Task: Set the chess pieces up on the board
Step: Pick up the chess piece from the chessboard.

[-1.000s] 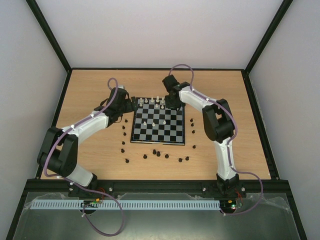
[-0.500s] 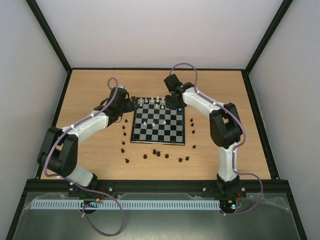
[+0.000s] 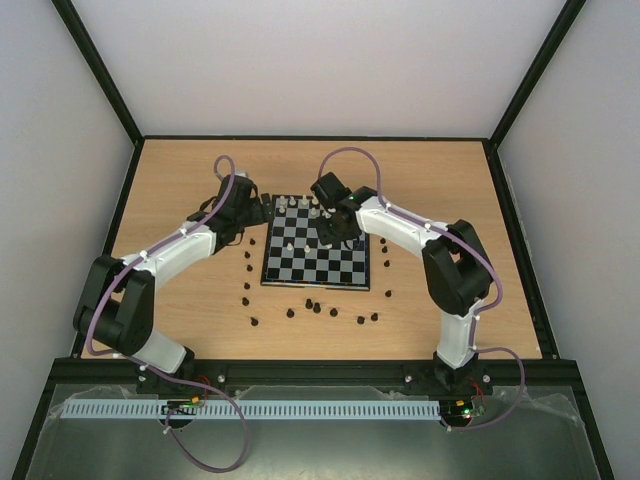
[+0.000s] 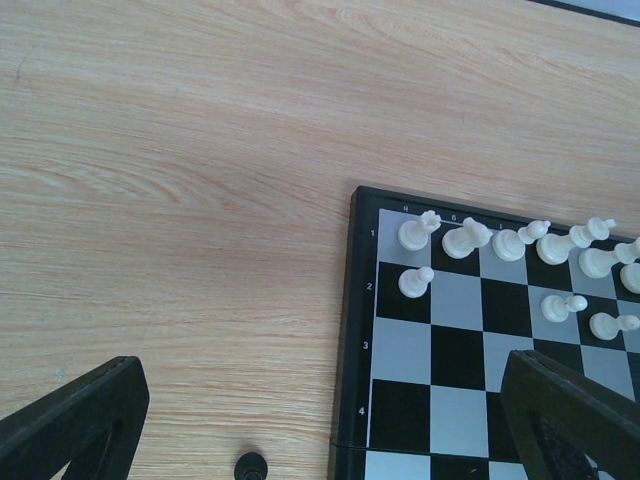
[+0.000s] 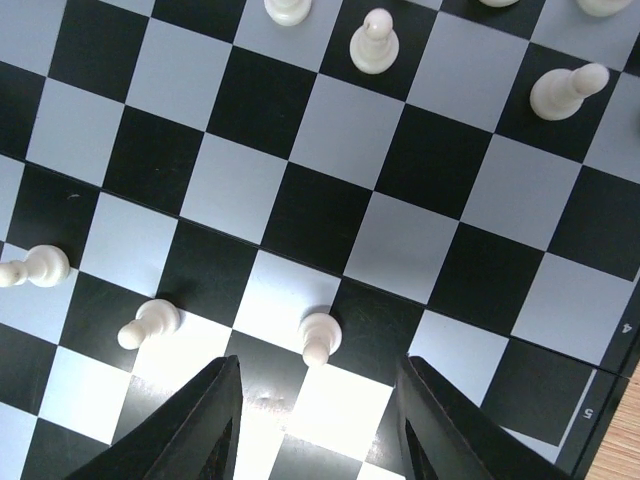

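Fingers (image 5: 210, 425) of my right gripper (image 5: 318, 385) stand apart with nothing held between them, low over the board (image 5: 330, 130). A white pawn (image 5: 319, 336) stands just ahead of the gap, in line with it, and touches neither finger. Two other white pieces (image 5: 148, 323) stand off to one side of it, and a few more stand further on, near the top of my right wrist view. Seen from above, this gripper (image 3: 333, 232) hangs over the far half of the board (image 3: 300, 268), which lies flat near the middle of the table (image 3: 440, 180).

My left gripper (image 4: 320, 400) is wide open too and carries nothing. It hovers over bare wood just beside the board (image 4: 430, 360), at its far left corner; the top view shows it (image 3: 256, 212) there as well. In my left wrist view a row of white pieces (image 4: 465, 238) lines the rank at the board's far edge, with a few pawns on the rank next to it. One dark piece (image 4: 251, 466) stands on the table (image 4: 200, 150) between my left fingers (image 4: 70, 430), apart from both and just off the board's border.

More dark pieces (image 3: 290, 313) are scattered on the table along the board's near edge and beside its left and right edges. I cannot tell whether any touch it.
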Available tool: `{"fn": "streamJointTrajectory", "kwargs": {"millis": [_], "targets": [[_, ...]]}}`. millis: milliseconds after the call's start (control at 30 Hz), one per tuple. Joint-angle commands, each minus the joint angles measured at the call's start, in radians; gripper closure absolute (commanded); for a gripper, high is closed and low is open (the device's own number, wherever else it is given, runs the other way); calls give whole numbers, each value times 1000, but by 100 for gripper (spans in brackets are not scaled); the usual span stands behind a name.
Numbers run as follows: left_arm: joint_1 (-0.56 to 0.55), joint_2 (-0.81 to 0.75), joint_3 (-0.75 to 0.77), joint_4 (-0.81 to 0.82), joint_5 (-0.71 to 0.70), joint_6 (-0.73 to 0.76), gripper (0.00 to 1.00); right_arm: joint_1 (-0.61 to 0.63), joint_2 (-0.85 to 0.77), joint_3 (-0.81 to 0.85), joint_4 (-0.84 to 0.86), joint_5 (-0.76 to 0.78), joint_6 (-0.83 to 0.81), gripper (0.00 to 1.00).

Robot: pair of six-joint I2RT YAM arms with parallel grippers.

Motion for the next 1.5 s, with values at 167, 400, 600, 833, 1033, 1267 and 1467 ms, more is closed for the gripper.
{"fn": "streamJointTrajectory", "kwargs": {"millis": [167, 400, 600, 833, 1033, 1267, 1467], "targets": [[-3, -56, 3, -12, -21, -5, 0, 7, 86, 35, -20, 7, 4, 61], [-2, -65, -8, -9, -28, -4, 1, 7, 121, 62, -27, 20, 12, 70], [-2, -67, -16, -1, -20, -6, 1, 7, 119, 60, -28, 29, 15, 88], [-2, -72, -19, 2, -17, -2, 0, 7, 113, 55, -41, 44, 13, 93], [-2, -69, -17, 2, -15, -1, 0, 7, 101, 58, -52, 45, 12, 69], [-2, -65, -19, 5, -14, -1, 0, 8, 65, 7, -53, 38, 12, 80], [-2, -59, -19, 7, -10, -3, 0, 10, 59, -25, -56, 31, 9, 81]]}}
